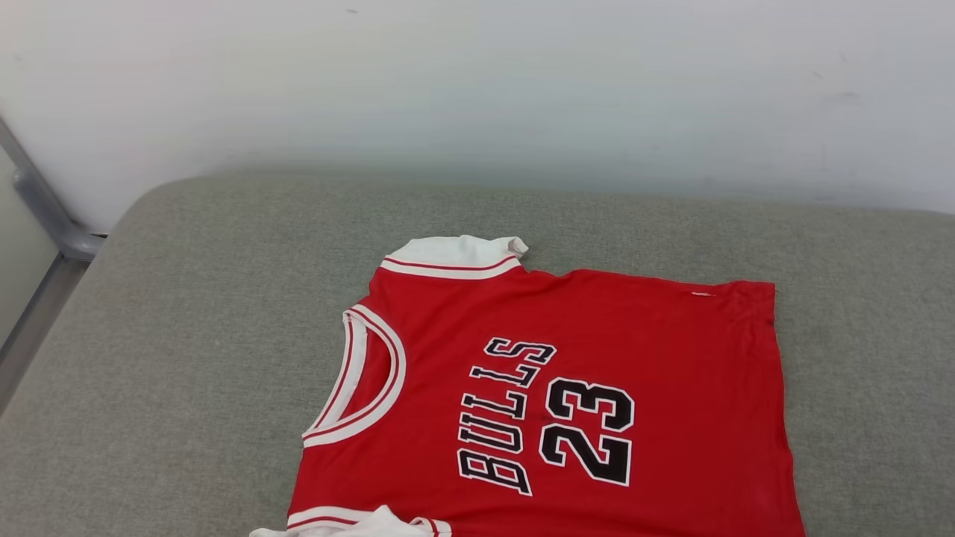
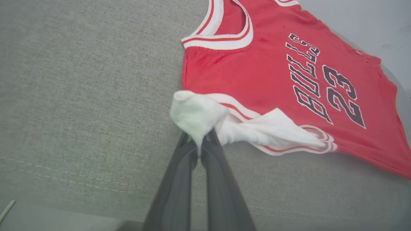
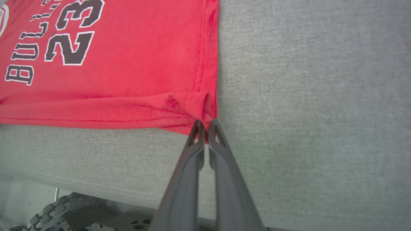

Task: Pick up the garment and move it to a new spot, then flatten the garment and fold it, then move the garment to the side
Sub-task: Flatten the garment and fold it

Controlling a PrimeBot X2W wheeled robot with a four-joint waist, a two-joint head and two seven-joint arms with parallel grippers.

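The garment (image 1: 597, 388) — left gripper (image 2: 200, 141) pinches sleeve (image 2: 196, 112), right gripper (image 3: 206, 126) pinches hem (image 3: 199, 107).

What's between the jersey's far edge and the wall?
Nothing: only bare grey cushion separates the jersey from the wall, per the head view.

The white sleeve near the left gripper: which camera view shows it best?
The left wrist view: the white sleeve lies bunched, pinched by the fingers of the left gripper. The head view catches its edge at the bottom border. The right wrist view faces the red hem corner of the garment.
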